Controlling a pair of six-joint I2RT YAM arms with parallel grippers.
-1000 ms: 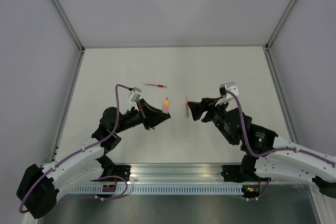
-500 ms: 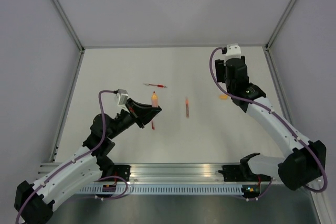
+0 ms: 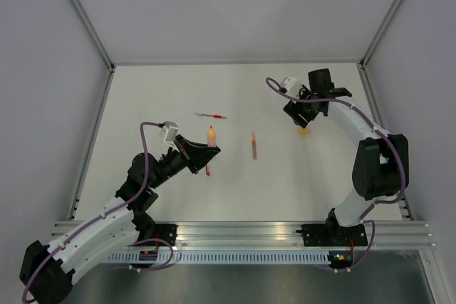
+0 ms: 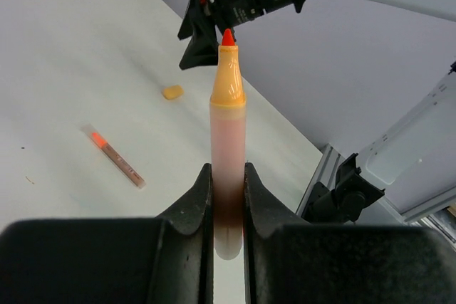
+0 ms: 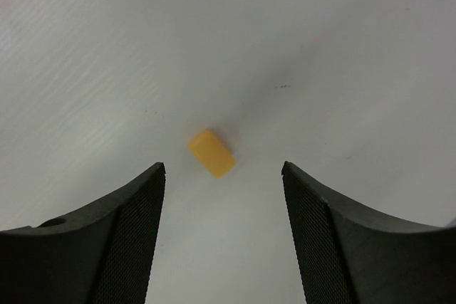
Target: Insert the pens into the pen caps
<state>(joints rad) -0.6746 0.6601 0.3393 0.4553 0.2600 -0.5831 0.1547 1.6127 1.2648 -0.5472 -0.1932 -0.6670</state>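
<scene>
My left gripper (image 3: pixel 204 149) is shut on an orange pen (image 3: pixel 211 135) and holds it above the table. In the left wrist view the pen (image 4: pixel 228 126) stands between the fingers, red tip away from the camera, with the gripper (image 4: pixel 228 170) closed on its lower body. My right gripper (image 3: pixel 298 119) is open at the back right, just above a stubby orange pen cap (image 3: pixel 304 132). In the right wrist view the cap (image 5: pixel 211 153) lies on the table just ahead of the gap between the open fingers of the gripper (image 5: pixel 222 169). It also shows in the left wrist view (image 4: pixel 172 92).
A pinkish-red pen (image 3: pixel 254 146) lies mid-table, also in the left wrist view (image 4: pixel 117 160). A slim red pen (image 3: pixel 210 115) lies farther back. Another red pen (image 3: pixel 207 169) lies partly under my left gripper. Grey walls enclose the table.
My right arm swung from mid-table out to the back right and came down over the orange cap. My left arm drew back a little to the left with the orange pen.
</scene>
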